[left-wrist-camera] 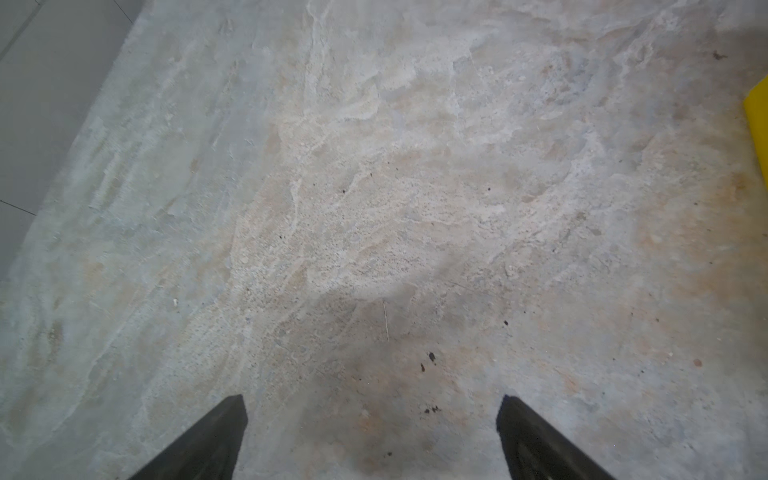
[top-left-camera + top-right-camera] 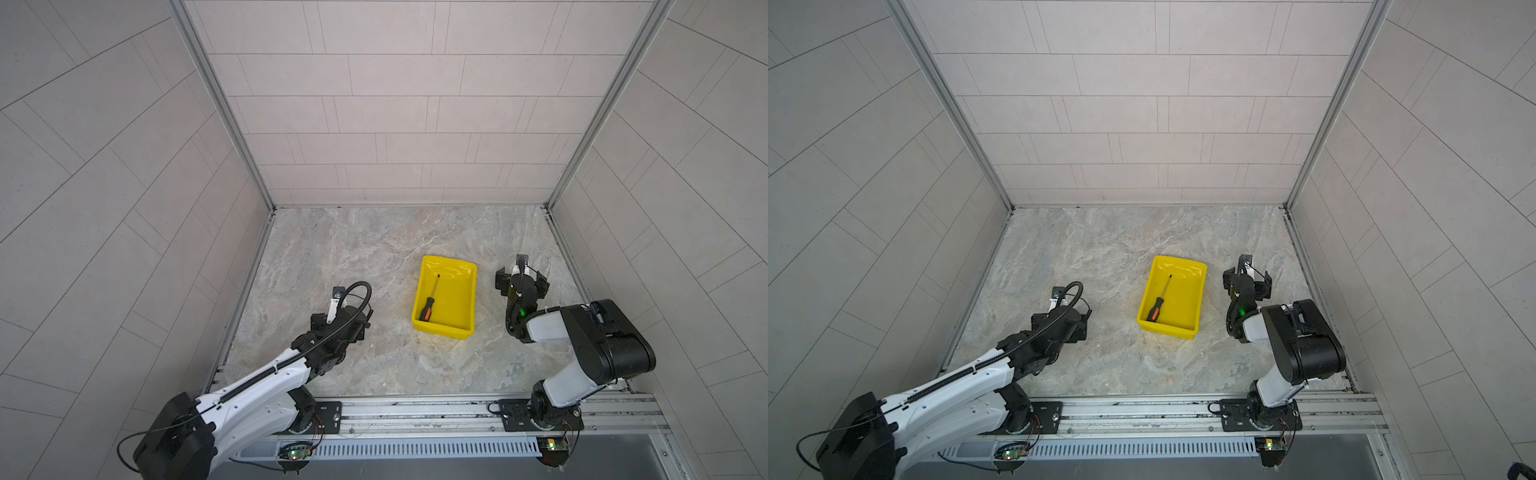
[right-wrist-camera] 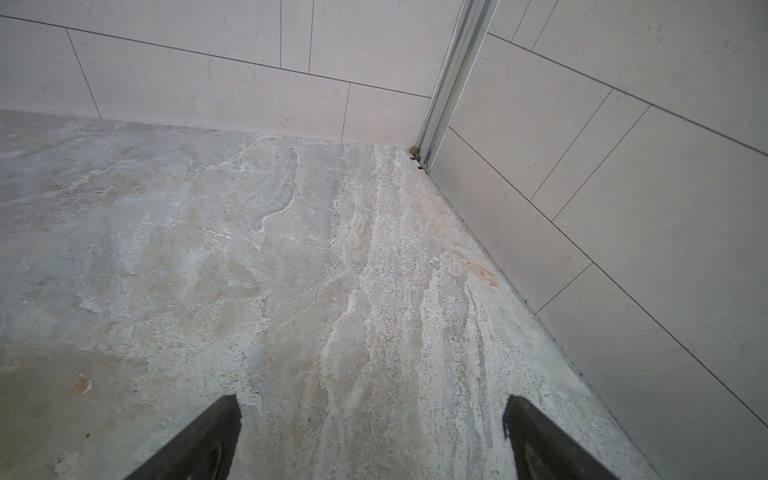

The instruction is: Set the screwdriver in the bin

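Two dark fingertips are all that each wrist view shows of its gripper. The left gripper (image 1: 372, 401) stands spread wide over bare stone with nothing between its fingers, and the right gripper (image 3: 372, 401) is likewise spread and empty, facing a corner post (image 3: 453, 75). In both top views the jaws are partly visible beside the wrists and cabling. The screwdriver (image 2: 430, 301) lies slantwise inside the bin (image 2: 455, 303), handle at the bin's lower left corner, tip toward its upper edge. The bin sits in the lower middle of the frame between the arms, and the left wrist view catches only a yellow sliver cut off by the frame edge. The tabletop (image 2: 353, 249) is marbled grey-beige with dark specks and rusty stains. Pale tiled walls (image 2: 374, 104) enclose three sides, and a metal rail (image 2: 415, 409) crosses the bottom.
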`<act>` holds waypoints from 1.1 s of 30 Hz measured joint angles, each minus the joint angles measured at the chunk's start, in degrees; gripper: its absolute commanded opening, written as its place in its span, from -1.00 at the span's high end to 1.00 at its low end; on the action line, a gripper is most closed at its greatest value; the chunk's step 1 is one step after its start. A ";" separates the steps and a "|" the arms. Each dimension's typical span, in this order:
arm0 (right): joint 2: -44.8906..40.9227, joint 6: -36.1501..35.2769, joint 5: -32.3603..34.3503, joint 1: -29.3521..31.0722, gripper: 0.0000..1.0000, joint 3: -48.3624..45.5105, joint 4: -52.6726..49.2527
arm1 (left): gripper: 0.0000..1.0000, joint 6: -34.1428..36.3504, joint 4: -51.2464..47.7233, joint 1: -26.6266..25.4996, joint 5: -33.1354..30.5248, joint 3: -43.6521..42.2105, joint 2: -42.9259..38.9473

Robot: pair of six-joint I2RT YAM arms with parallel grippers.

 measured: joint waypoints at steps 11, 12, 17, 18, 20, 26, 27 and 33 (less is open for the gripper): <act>0.02 0.00 -0.61 -0.04 -0.99 0.00 0.11 | -1.00 9.44 27.32 14.56 -5.90 2.89 13.77; 0.00 0.00 -0.74 -0.04 -0.99 -0.02 0.26 | -1.00 10.67 28.22 14.64 -6.08 4.04 15.08; 0.02 0.00 -1.18 -0.07 -0.99 -0.04 1.14 | -1.00 18.60 33.22 15.21 -8.13 9.31 20.57; 0.02 0.00 -1.22 -0.07 -0.99 -0.04 1.25 | -1.00 20.13 34.23 15.76 -8.17 9.88 21.55; 0.02 0.00 -1.25 -0.07 -0.99 -0.04 1.42 | -1.00 23.04 37.48 17.16 -8.50 10.01 23.41; 0.02 0.00 -1.29 -0.07 -0.99 -0.04 2.01 | -1.00 23.61 46.42 23.87 -7.67 3.74 26.91; 0.02 0.00 -1.29 -0.07 -0.99 -0.04 2.10 | -1.00 23.21 45.88 24.79 -7.19 2.91 26.91; 0.02 0.00 -1.40 -0.07 -0.99 -0.04 2.14 | -1.00 20.92 46.56 27.80 -5.27 2.71 26.97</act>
